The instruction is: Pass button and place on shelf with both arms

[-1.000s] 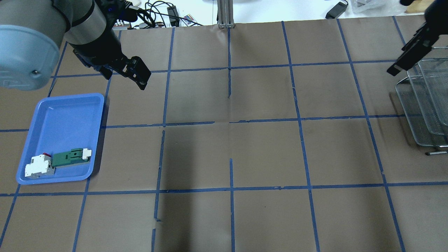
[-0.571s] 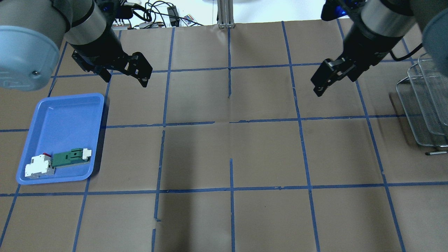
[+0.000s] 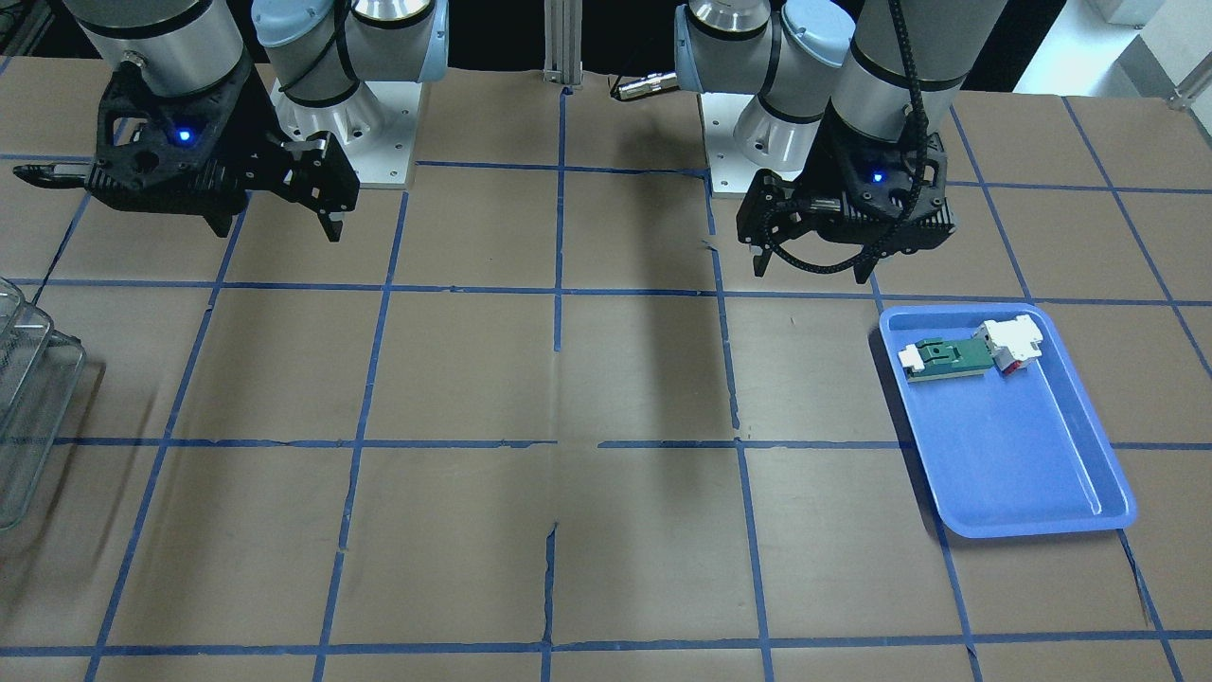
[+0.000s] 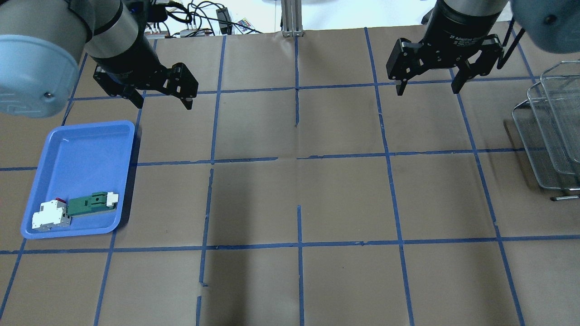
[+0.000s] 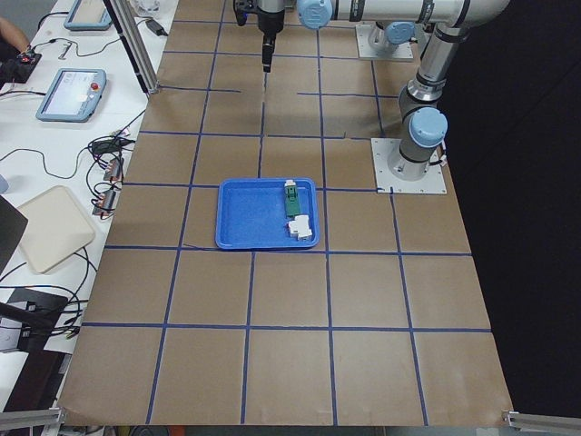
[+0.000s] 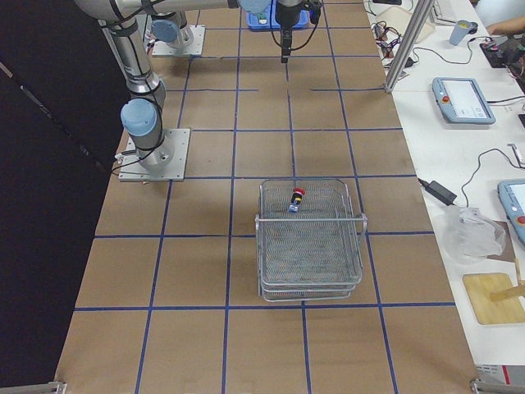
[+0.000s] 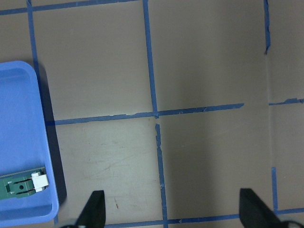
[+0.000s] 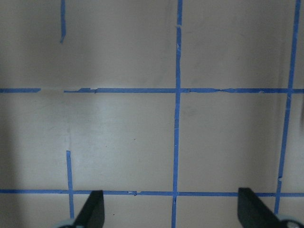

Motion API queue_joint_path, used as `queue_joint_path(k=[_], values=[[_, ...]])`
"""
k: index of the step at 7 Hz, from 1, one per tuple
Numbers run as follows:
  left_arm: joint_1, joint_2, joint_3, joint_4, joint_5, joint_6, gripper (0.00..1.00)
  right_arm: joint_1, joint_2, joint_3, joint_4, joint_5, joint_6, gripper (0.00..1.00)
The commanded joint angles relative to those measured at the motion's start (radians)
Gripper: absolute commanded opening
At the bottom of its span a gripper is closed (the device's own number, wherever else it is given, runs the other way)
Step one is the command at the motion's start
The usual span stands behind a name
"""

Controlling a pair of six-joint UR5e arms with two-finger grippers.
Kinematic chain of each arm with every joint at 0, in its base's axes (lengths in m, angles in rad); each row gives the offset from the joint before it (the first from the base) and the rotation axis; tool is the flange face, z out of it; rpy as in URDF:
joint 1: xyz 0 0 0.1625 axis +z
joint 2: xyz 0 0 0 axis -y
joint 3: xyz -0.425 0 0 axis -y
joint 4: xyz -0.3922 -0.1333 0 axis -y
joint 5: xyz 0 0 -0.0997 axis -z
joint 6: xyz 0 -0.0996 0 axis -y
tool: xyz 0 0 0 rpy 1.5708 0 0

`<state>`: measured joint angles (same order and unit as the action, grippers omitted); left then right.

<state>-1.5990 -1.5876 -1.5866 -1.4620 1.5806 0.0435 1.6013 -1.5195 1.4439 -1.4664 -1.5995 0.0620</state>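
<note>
While button sits in shelf, left end effector, right end effector both agape, distant

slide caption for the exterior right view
Button lies alone in the wire shelf, placement done.

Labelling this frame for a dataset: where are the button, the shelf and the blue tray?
button [image 6: 296,199]: exterior right view, the middle of its body.
shelf [image 6: 312,254]: exterior right view, bare mesh floor.
blue tray [image 4: 81,158]: overhead exterior view, bare floor.
</note>
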Motion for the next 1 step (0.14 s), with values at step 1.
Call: queue_joint_path(k=[1], values=[[0.001,0.000,0.000,0.000,-0.001,-0.001,1.00,0.002,0.007,-0.011,0.018,-0.030,0.015,1.00]])
